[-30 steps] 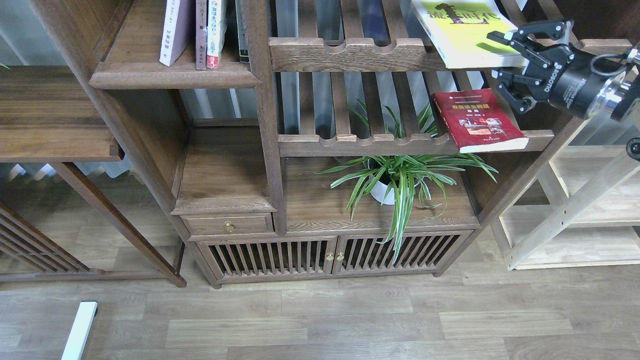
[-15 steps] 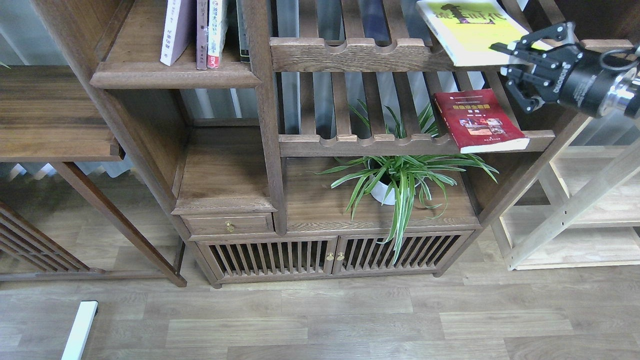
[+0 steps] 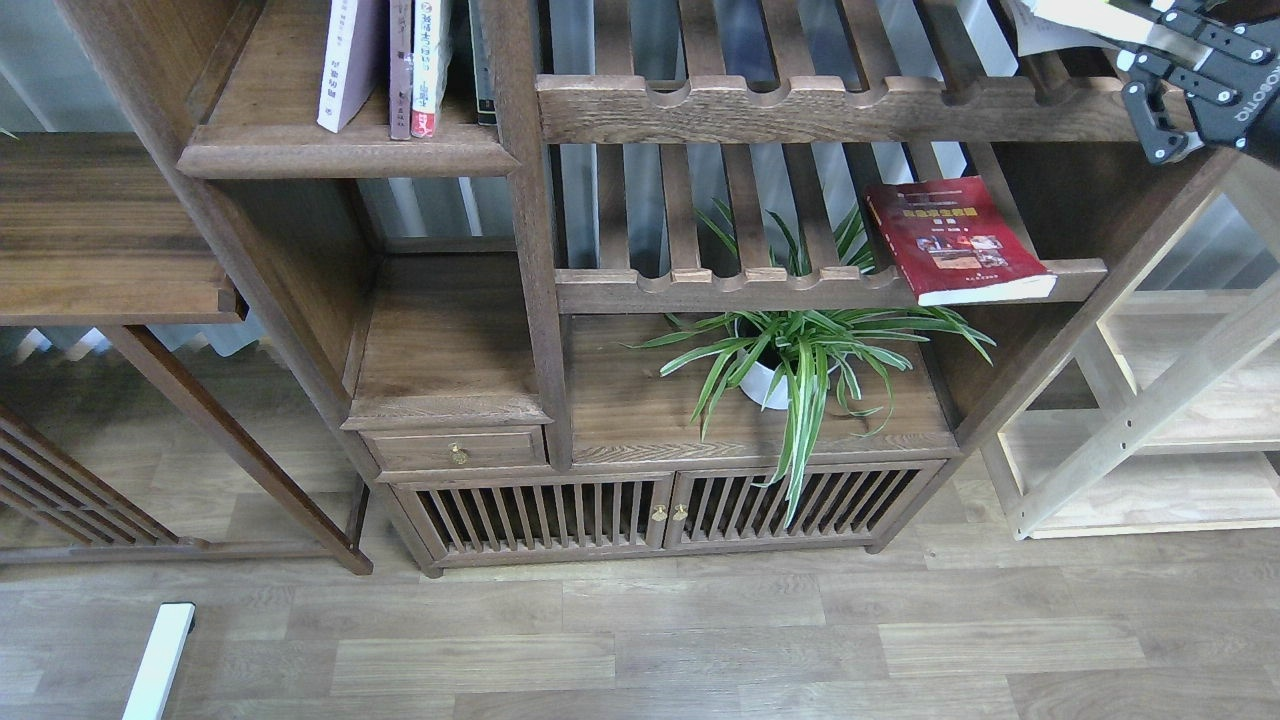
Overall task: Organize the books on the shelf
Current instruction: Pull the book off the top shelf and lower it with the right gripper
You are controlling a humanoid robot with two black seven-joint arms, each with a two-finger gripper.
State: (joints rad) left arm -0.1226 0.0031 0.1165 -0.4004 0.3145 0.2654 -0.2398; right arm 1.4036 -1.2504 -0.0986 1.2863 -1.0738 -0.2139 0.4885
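Right gripper (image 3: 1150, 45) has lifted the yellow-green paperback book (image 3: 1075, 20) off the upper slatted rack (image 3: 800, 105), jaws clamped on it. Red paperback book (image 3: 955, 240) still waits.

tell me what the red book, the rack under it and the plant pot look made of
Red book: paper, slightly glossy printed cover, white page edges showing. Rack: dark stained wood, visible grain. Plant pot: smooth white, probably ceramic or plastic; mostly hidden by leaves.
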